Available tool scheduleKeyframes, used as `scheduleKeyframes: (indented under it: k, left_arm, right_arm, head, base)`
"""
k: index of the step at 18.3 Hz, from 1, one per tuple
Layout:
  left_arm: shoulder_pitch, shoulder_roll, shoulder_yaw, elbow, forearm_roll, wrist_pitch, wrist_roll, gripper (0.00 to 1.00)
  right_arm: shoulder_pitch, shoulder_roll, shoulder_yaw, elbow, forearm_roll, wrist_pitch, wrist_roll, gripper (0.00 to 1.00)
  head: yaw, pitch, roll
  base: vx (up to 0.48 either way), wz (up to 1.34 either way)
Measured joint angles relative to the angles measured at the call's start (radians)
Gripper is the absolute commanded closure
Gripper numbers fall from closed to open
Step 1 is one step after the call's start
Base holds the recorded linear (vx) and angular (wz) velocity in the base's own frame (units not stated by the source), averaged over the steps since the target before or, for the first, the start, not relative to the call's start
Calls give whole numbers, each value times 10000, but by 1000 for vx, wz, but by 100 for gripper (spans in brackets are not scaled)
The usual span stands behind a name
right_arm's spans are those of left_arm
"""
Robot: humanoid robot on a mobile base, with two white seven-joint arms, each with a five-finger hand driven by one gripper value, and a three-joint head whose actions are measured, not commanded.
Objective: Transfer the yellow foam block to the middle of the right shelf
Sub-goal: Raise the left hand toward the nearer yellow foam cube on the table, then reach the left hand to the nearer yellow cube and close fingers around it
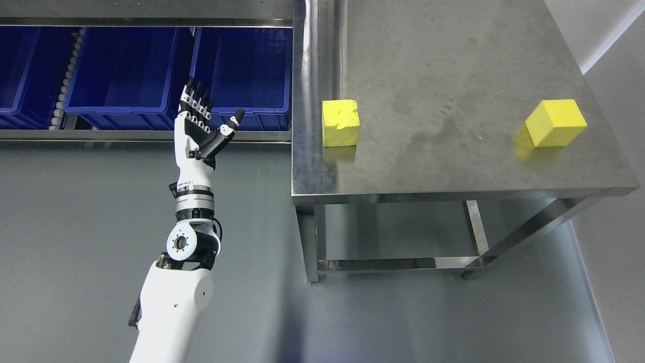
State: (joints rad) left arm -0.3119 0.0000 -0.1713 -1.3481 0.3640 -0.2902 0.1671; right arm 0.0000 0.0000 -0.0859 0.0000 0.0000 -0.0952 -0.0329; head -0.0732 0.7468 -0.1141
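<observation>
Two yellow foam blocks sit on the steel table [453, 166]. One block [340, 122] is at the table's left edge, with a chipped top. The other block [556, 122] is near the right edge. My left hand [204, 121] is raised in the air to the left of the table, palm showing, fingers straight and thumb spread, holding nothing. It is about a hand's width left of the nearer block and apart from it. My right arm does not show.
A steel shelf rail [146, 135] at the left back holds several blue bins [126, 70]. The table has a raised steel upright [307, 50] along its left back edge. Grey floor lies below, a white wall [615, 30] at the right.
</observation>
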Motion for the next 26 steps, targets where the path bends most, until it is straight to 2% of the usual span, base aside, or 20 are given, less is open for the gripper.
scheduleKeyframes:
  k: [8,13,16,21,26]
  left_arm:
    - [-1187,0,-522,5,-23,953,-821,0]
    - [-1887,0,-878,1,-478,2435,-1309,0]
    - [-2279,0,-1154,8,-1028,2940,-1945,0]
    - [-2575,1,-1585,21,-1792,3188,-3225,0]
    - [-2631,1,-1914,25,-2334,3227,-3795,0]
  right_arm:
    - [0,0,0,0,0,-4,0,0]
    - [0,0,0,0,0,-7,0,0]
    - [0,0,0,0,0,-7,0,0]
    - [0,0,0,0,0,-7,0,0]
    - [0,0,0,0,0,-7,0,0]
  head:
    - [0,0,0]
    - [0,0,0]
    - [0,0,0]
    - [0,0,0]
    - [0,0,0]
  base:
    - [0,0]
    - [0,0]
    - [0,0]
    - [0,0]
    - [0,0]
